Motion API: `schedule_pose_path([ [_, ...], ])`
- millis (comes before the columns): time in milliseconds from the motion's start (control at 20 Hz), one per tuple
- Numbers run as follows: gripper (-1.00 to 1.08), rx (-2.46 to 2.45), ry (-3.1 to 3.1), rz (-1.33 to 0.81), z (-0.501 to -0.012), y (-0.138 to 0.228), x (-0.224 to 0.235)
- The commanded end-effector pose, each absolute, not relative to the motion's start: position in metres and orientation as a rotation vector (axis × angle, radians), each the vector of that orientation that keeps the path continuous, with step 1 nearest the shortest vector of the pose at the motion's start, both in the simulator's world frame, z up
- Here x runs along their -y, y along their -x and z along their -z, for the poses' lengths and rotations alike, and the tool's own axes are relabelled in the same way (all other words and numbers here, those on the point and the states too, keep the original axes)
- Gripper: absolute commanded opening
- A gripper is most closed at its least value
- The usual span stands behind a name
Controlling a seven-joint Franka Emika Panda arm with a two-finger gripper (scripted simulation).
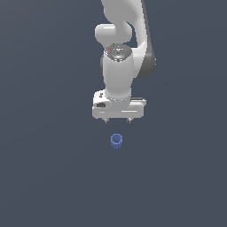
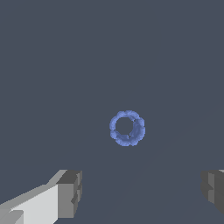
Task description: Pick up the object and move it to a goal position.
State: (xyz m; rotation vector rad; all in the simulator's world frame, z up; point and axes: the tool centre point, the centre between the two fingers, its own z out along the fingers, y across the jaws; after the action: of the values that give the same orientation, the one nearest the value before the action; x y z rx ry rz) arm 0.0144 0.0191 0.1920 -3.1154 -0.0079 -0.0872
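The object is a small blue cup-like cylinder (image 1: pixel 116 141) with a hollow top, standing upright on the dark grey floor. In the wrist view it shows from above as a blue ring (image 2: pixel 127 127). My white gripper (image 1: pixel 117 120) hangs above and just behind the cup, not touching it. Its two fingers are spread wide apart and hold nothing. In the wrist view the gripper (image 2: pixel 142 192) shows as two grey fingertips (image 2: pixel 70 194) far apart, with the cup lying beyond the gap between them.
A plain dark grey floor (image 1: pixel 44 177) fills both views. The white arm (image 1: pixel 122 40) rises behind the gripper. No other objects show.
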Motion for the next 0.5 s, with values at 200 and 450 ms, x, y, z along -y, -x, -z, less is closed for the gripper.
schedule_pose_path([
  [200, 1.00, 0.017, 3.109, 0.098, -0.195, -0.018, -0.025],
  [450, 1.00, 0.036, 3.090, 0.127, -0.206, -0.025, -0.042],
])
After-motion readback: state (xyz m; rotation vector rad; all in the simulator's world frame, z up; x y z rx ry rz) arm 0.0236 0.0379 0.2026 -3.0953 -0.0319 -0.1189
